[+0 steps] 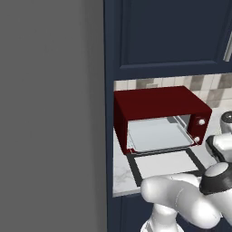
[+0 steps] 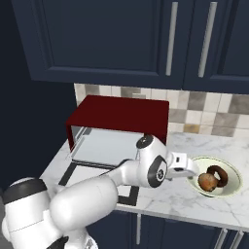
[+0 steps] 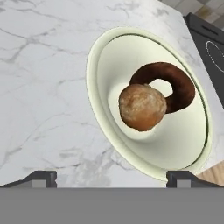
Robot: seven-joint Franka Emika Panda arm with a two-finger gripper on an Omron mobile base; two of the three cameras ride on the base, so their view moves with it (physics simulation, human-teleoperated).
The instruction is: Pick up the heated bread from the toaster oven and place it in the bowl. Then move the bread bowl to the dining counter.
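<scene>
Bread placement done; bowl transfer pending.
The bread (image 3: 142, 107) is lying in the bowl (image 3: 105, 131) beside a dark ring, on the marble counter (image 3: 43, 87) near the empty toaster oven (image 2: 121, 116). The gripper (image 3: 111, 177) is hovering released, grasping nothing; next, I judge, is gripping the bowl's rim.

bread (image 2: 207, 181) in bowl (image 2: 231, 186), toaster oven (image 2: 119, 127) left of bowl
</scene>
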